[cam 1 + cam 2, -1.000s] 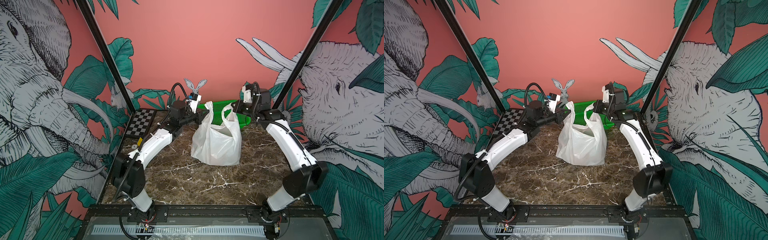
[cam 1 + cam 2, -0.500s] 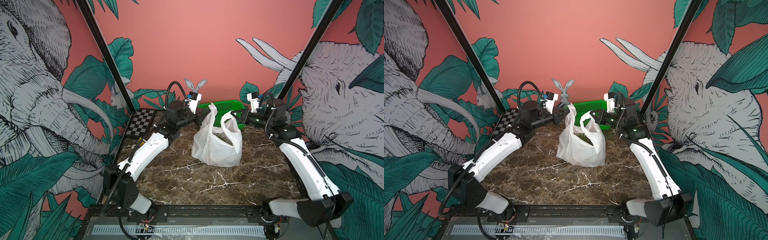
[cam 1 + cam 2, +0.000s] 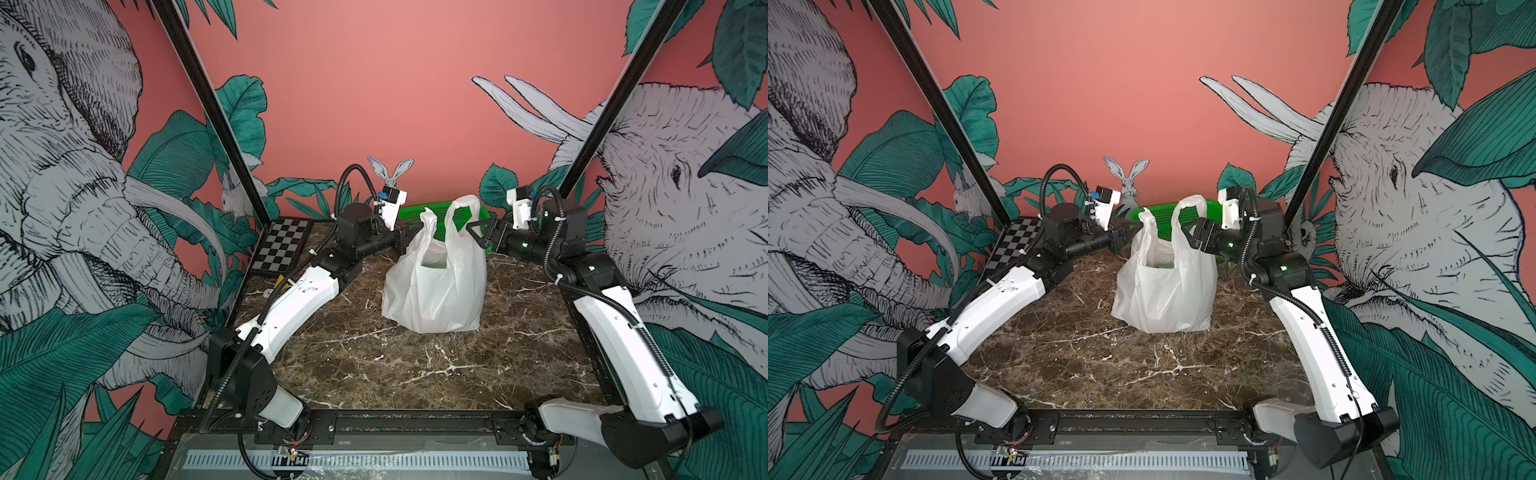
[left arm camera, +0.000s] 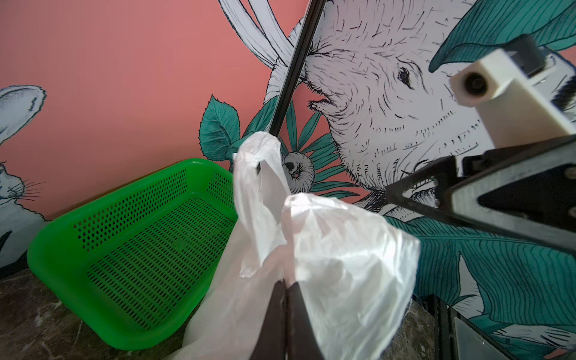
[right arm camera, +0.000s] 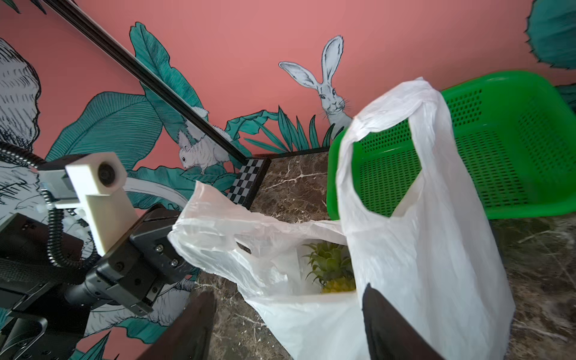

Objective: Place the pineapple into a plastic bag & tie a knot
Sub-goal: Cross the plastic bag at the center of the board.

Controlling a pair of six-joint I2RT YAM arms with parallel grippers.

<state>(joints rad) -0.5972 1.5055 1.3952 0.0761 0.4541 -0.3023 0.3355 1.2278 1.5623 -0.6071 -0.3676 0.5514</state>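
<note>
Bag of thin white crinkly plastic (image 3: 436, 291): left gripper (image 3: 417, 230) clenches one handle loop (image 3: 429, 216); right gripper (image 3: 476, 237) gapes, released, just beside the other.

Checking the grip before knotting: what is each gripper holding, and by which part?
The left gripper is shut on the plastic bag, pinching one handle loop. The right gripper is open, holding nothing.

Left gripper (image 4: 285, 293) clamped; right gripper (image 3: 477, 237) agape; both arms outstretched
</note>
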